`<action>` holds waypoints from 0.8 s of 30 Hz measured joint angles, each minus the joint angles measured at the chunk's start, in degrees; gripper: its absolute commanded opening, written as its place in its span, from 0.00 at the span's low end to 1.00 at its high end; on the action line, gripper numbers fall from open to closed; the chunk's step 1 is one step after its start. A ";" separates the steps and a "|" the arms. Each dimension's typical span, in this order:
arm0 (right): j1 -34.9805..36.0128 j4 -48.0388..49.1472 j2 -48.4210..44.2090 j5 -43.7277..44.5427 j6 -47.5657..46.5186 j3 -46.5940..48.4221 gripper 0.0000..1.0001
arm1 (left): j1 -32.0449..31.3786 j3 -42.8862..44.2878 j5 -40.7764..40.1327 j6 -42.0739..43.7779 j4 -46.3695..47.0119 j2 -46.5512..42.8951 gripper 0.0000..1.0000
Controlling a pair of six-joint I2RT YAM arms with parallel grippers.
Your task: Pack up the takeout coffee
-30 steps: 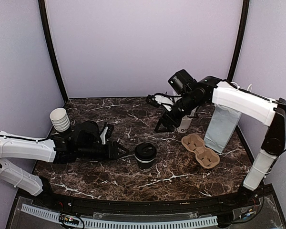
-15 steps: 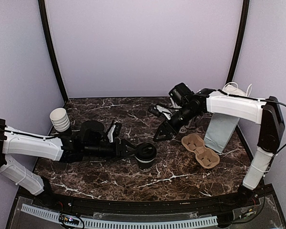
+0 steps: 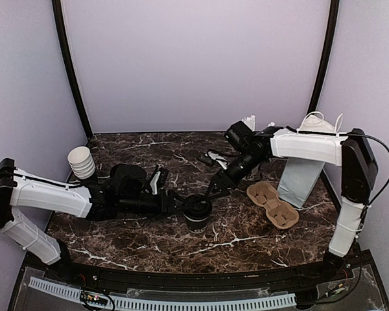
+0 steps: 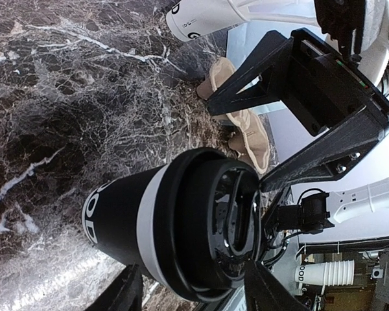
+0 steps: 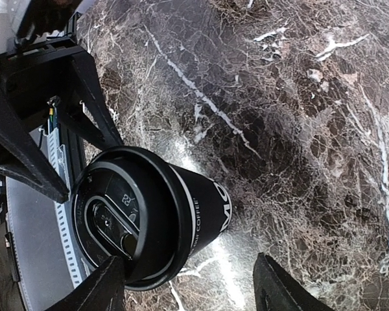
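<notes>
Both arms are converging on one target. The left arm [image 3: 52, 194] is stretching further right across the table [image 3: 149, 155] than a second ago. The right arm [image 3: 308, 146] is swinging down and forward out of the back-right corner.

The paper bag [image 3: 301, 172] and cardboard carrier [image 3: 272, 204] are sitting unchanged on the right.

The left gripper [image 3: 183, 203] is now arriving at the takeout coffee [image 3: 198, 214] from its left, jaws wide with the cup at their mouth. I can't tell whether the pads are touching it. The right gripper [image 3: 215, 188] is closing in just behind-right of the lid [image 4: 227, 227], jaws also wide and carrying nothing.

The coffee is standing upright at front centre, lid on and not shifted.

My read is that packing isn't started and this is still the grasp approach. Two grippers are crowding one cup, so they're risking a clash or a tip-over.
</notes>
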 measured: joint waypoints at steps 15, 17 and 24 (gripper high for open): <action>1.97 0.13 1.95 -2.84 -0.09 0.07 0.61 | 0.02 -3.17 -0.52 -3.80 7.37 1.97 0.32; 2.12 0.15 1.97 -3.19 -0.15 0.02 0.58 | 0.02 -4.28 -0.59 -4.83 9.64 2.16 0.30; 2.19 0.24 2.38 -5.99 -0.15 -0.70 0.53 | 0.61 -8.98 0.15 -9.16 21.29 4.74 0.28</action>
